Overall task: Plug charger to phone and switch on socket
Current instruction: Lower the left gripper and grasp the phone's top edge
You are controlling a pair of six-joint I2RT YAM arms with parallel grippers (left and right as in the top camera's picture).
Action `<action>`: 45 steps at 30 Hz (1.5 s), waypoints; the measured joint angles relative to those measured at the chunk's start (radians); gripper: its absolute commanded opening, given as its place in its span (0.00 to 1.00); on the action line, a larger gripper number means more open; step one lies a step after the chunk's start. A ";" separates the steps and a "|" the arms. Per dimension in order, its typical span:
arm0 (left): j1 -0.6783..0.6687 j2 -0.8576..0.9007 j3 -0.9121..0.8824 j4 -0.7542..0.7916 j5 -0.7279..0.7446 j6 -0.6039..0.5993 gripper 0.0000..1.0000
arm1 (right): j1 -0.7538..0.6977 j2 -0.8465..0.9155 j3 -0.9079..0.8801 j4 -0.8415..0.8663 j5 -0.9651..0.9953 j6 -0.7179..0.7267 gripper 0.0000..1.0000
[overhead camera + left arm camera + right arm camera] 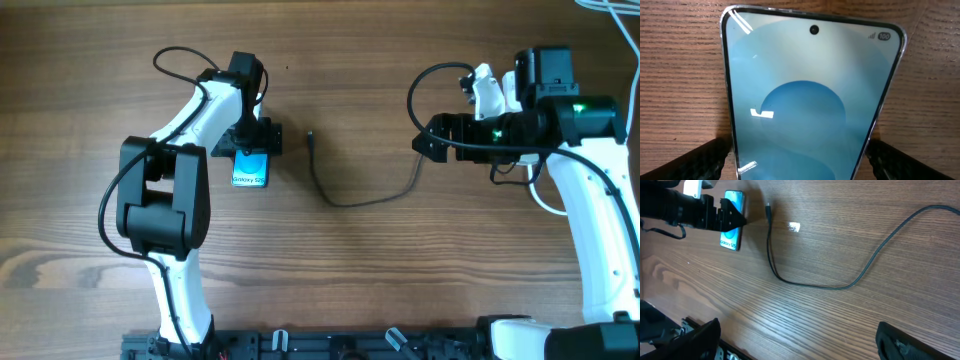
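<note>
Left gripper (250,148) is lowered around the phone (250,170), fingers (710,157) open on either side of its long edges. Phone is lying flat on the table (340,60), screen up, left of centre. Charger (345,200) is lying loose just to its right, plug tip (311,137) near the phone but apart from it, cable curving rightward. Right gripper (420,138) is hovering above the cable, fingers spread wide, holding nothing.
</note>
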 measured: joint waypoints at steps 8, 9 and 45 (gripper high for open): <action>-0.001 0.000 0.000 0.005 -0.003 -0.013 0.82 | 0.000 0.000 0.000 0.000 0.008 0.003 1.00; -0.001 0.000 0.000 0.005 -0.003 -0.014 0.81 | 0.000 0.000 0.000 0.000 0.008 0.003 1.00; -0.010 -0.030 0.043 -0.074 0.006 -0.076 0.61 | 0.000 0.000 0.000 0.004 0.008 0.007 1.00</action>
